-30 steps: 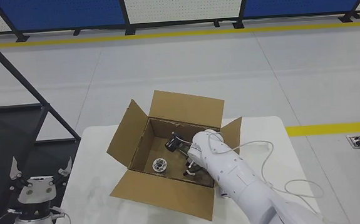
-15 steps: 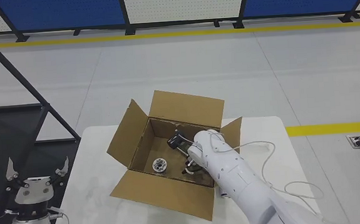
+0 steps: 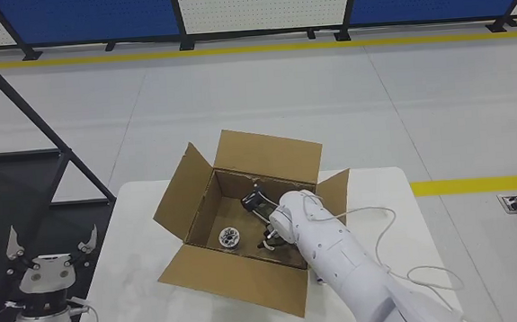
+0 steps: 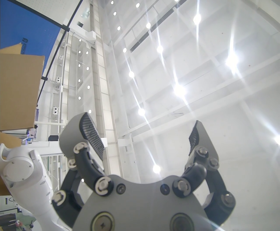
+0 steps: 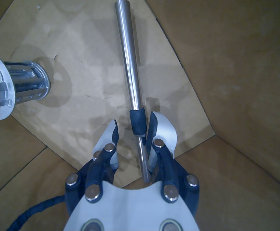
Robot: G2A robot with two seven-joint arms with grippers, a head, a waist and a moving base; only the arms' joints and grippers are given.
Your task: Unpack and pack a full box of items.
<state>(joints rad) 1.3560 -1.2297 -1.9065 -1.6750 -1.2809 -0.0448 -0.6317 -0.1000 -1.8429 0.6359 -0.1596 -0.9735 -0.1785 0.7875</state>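
- left gripper (image 3: 51,244) is hanging off the table's (image 3: 136,278) left edge, well apart from the box. Its claw is spread wide, gripping nothing and pointing up at the ceiling.
- box (image 3: 267,153) is sitting open mid-table with its flaps out. A slotted metal cylinder (image 3: 229,238) is standing on the left part of its floor.
- steel rod (image 5: 130,65) with a dark sleeve is lying on the box floor, right of the cylinder and apart from it.
- right gripper (image 5: 133,125) is sitting down inside the box, straddling the rod at the sleeve. Its claw is part-spread: one pad is just beside the sleeve and the other is clear of it, so it isn't pinching yet.
- Risk: the pads are sitting off-centre, so closing is likely shoving or rolling the rod before it seats.
- Risk: the sleeve is sitting near one end, so I'm expecting the long end to droop on lift and catch a wall or flap. Bare polished steel is also prone to slipping.
- Top view is giving the box's place on the table and the idle arm, but the right arm is hiding the grasp.
- Right wrist view is giving the pad-to-sleeve gap.
- Left wrist view is giving the spread pads against the ceiling, plus a box flap (image 4: 19,87).
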